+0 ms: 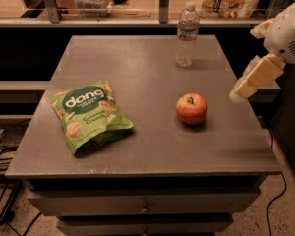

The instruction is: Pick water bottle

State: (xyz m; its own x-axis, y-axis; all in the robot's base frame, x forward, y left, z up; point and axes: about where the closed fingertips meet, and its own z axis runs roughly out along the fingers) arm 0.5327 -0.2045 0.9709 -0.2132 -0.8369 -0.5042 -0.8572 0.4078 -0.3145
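The end effector hangs at the right edge of the table, a cream-coloured piece slanting down and to the left from the white rounded arm above it. Its tip sits over the table's right border, touching nothing. It holds nothing that can be seen, and I cannot tell whether it is set wide or narrow.

Nearest to it is a red apple, resting on the table to the left of the tip and apart from it, stem upward.

The water bottle stands farther back, near the far edge of the table and right of its middle, well apart from the end effector and behind the apple. It is upright: its long axis runs vertically, the white cap points up, and its base is flat on the table. It is clear and ribbed, with a thin label band around it.

On the left half of the table lies a green snack bag, flat, printed side up, well apart from both the apple and the bottle.

Below the table top, drawer fronts show.
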